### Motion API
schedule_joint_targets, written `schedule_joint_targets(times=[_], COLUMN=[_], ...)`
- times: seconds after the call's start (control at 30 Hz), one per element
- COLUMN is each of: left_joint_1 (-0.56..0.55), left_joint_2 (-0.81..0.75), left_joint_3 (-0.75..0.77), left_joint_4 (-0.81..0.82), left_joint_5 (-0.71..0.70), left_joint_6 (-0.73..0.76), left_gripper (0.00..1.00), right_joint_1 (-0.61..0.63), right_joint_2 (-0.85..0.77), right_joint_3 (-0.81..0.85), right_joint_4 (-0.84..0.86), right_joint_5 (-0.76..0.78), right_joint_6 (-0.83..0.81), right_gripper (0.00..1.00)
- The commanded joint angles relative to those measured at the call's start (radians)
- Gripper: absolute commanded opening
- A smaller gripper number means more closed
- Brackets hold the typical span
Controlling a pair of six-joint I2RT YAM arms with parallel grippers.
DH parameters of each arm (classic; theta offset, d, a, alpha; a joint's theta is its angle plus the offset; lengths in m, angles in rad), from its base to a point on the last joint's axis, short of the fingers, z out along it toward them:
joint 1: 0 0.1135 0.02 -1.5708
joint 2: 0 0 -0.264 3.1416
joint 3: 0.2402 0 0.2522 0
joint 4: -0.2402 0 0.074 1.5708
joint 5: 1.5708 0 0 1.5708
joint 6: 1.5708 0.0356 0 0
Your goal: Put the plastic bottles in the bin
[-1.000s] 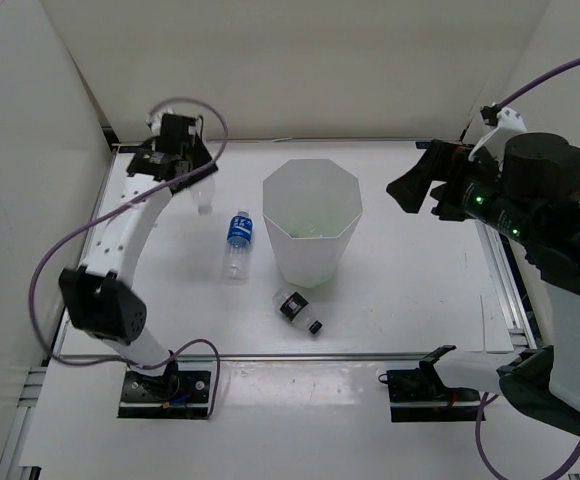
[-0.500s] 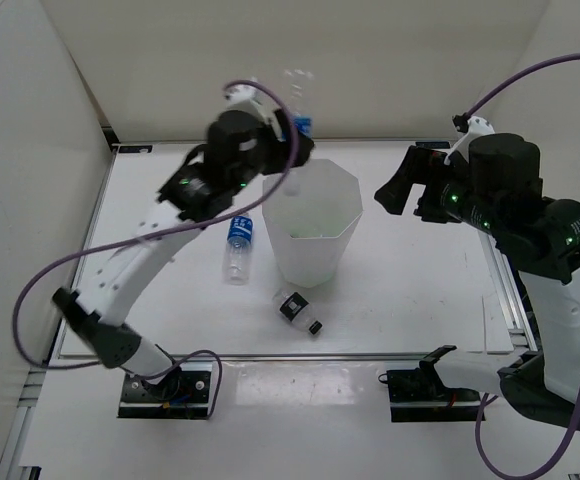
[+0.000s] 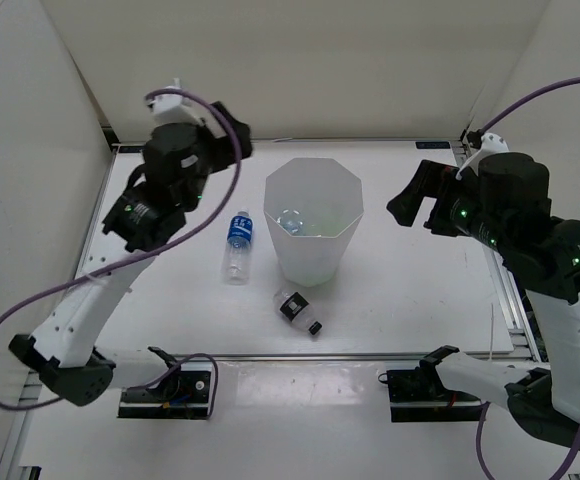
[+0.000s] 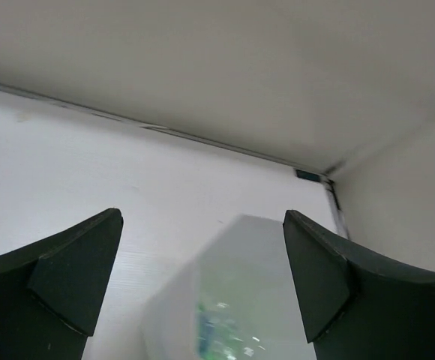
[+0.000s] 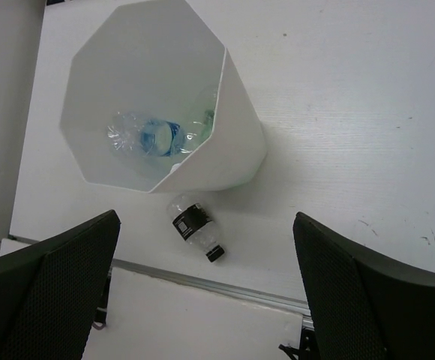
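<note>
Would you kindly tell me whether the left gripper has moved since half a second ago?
Yes. The left gripper has swung left, from over the far rim of the bin to a spot clear of its left side.

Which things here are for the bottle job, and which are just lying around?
For the job: white bin; blue-label bottle outside the bin; black-label bottle; blue-label bottle inside the bin.
Just there: purple cable; metal rail.

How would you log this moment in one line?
left gripper: open, empty | right gripper: open, empty | bin: bottles inside | blue-label bottle, black-label bottle: on table
</note>
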Motion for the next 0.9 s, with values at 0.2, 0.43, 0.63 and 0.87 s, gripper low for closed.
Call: schedule_joint_targets(times=[0.2,0.43,0.63,0.87], left_joint_1=[0.385,0.439,0.439,0.419], left_joint_2=[0.136,0.389,0.495,0.601], left_joint_3=[-0.335,-0.302,-0.279,-0.319], left_joint_4=[0.041,0.054,0.054,0.043], left_joint_5=[0.36,0.592,0.622,0.732], left_joint_6=[0.017,0.12,0.129,0.12], left_gripper=[0.99,0.97,0.98,0.8], right_joint_1=[-0.018,-0.037,-0.064,-0.083], right_joint_2=[0.021,0.021,0.01,0.01], right_joint_3=[-0.002,-0.002,-0.024,-0.047], right_joint_4=[0.046,0.026,0.026,0.026], right_joint_5=[-0.069,-0.078,-0.088,-0.088], right_joint_6=[-0.042,-0.074,-0.096,-0.105], right_gripper=[1.0,1.0,1.0,1.0])
